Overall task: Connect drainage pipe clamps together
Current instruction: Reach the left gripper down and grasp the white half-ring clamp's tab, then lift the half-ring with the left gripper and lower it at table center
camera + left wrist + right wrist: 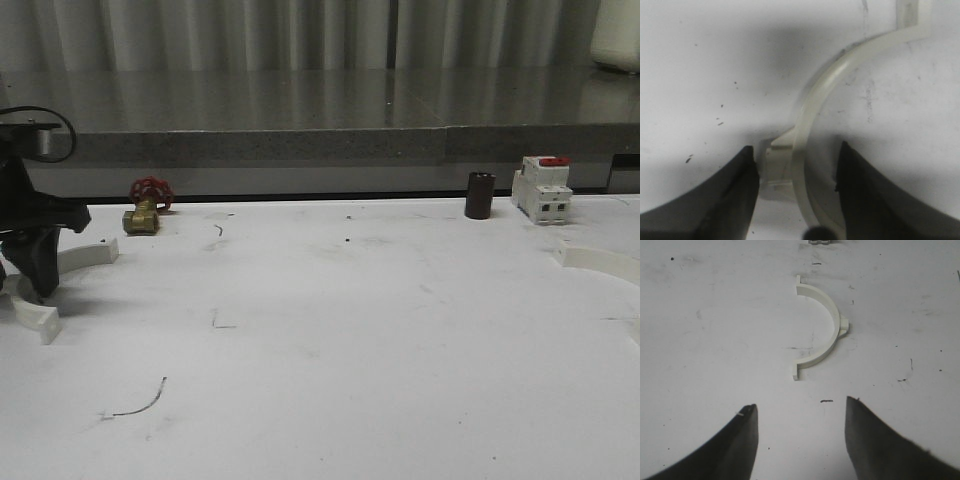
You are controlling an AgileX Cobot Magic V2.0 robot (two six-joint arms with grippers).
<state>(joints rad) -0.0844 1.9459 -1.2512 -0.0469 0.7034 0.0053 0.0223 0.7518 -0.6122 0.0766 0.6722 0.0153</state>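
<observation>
One white half-ring drainage pipe clamp (88, 254) lies at the table's far left, under my left gripper (36, 282). In the left wrist view the left gripper (796, 146) is open and low over the table. Its dark fingers (735, 195) straddle the clamp's arc (840, 62) and side nub, with gaps on both sides. The second clamp (598, 262) lies flat at the far right edge. In the right wrist view this clamp (824, 325) rests a short way ahead of my open right gripper (802, 402), which has only bare table between its fingers.
A brass valve with a red handwheel (148, 207) sits at the back left. A dark brown cylinder (480, 195) and a white breaker with a red top (541, 188) stand at the back right. A grey counter ledge (300, 145) runs behind the table.
</observation>
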